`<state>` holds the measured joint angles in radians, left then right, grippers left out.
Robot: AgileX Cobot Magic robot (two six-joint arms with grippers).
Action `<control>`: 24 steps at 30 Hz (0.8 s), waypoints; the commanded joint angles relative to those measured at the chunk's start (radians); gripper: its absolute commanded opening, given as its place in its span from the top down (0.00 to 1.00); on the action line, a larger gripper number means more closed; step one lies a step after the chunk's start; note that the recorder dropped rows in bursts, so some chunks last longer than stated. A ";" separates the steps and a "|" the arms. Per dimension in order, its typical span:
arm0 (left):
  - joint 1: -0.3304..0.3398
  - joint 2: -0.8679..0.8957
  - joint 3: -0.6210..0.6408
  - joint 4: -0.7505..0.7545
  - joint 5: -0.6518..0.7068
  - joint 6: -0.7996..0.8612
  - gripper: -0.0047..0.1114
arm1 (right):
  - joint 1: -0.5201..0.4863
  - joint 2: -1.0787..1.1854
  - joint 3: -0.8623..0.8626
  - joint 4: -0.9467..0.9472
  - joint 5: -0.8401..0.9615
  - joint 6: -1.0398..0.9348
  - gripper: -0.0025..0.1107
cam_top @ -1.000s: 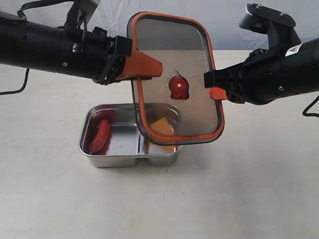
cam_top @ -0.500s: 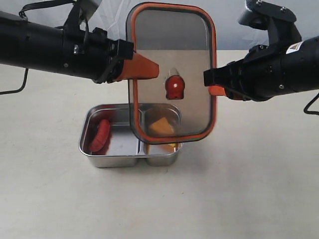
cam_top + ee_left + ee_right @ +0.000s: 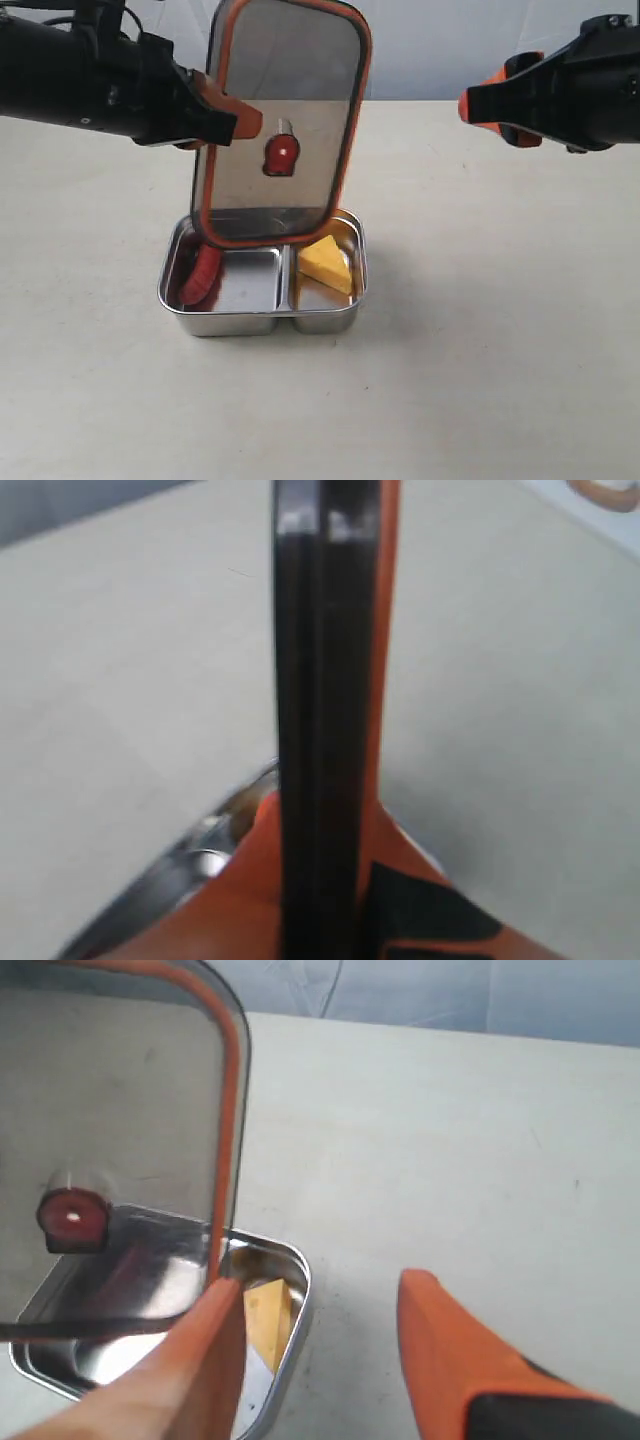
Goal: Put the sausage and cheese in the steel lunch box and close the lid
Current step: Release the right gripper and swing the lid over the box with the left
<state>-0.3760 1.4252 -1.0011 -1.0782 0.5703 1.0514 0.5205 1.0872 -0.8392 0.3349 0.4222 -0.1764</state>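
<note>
Both sausage and cheese are in the lunch box, right claw just let go and hangs open, so left claw alone grips the upright lid.

lunch box on table: sausage in its left compartment, cheese in its right. lid upright above box's back-left, over sausage side, not seated.

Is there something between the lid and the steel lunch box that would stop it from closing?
Nothing visible. The lid stands upright in the left gripper above the steel lunch box; sausage and cheese lie inside it.
</note>
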 commanded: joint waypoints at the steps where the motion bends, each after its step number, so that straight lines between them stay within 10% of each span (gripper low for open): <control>1: -0.005 -0.064 -0.008 0.217 -0.109 0.004 0.96 | -0.023 -0.051 -0.006 -0.038 -0.011 0.019 0.57; 8: -0.034 -0.075 0.005 0.571 -0.140 -0.004 0.96 | -0.023 -0.063 -0.006 -0.038 -0.014 0.020 0.57; 14: -0.192 -0.075 0.055 0.819 -0.277 -0.033 0.96 | -0.023 -0.063 -0.006 -0.040 -0.018 0.020 0.57; 24: -0.330 -0.012 0.093 1.828 -0.116 -0.887 0.96 | -0.023 -0.063 -0.006 -0.042 0.007 0.020 0.57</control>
<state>-0.6695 1.3940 -0.9120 0.4575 0.3648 0.4504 0.5038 1.0309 -0.8392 0.3028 0.4311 -0.1576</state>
